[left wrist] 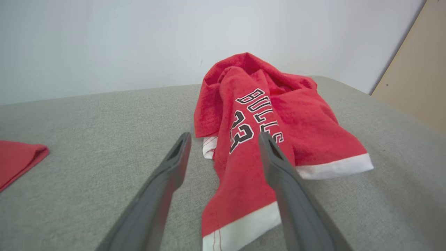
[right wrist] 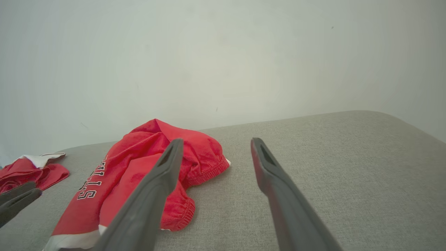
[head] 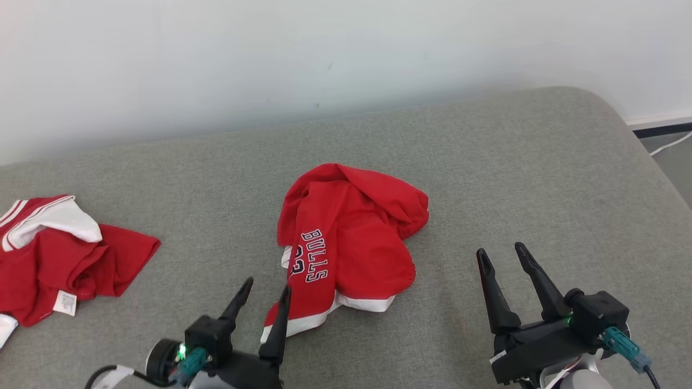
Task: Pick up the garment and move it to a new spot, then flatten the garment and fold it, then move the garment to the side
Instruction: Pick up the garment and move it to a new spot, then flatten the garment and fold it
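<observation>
- Left fingers: spread wide, holding nothing; tips just beside the near white-trimmed hem of the garment; this is the nearer arm.
- Right fingers: spread wide, empty; apart from the garment, off to its right.
- Garment: red shorts, soft cloth, "BULLS" lettering, gathered elastic waistband; crumpled mid-surface; long axis runs from the near hem away toward the wall, leaning right.
- Grey upholstered surface: coarse weave, rounded corner; second red garment well apart, left.
</observation>
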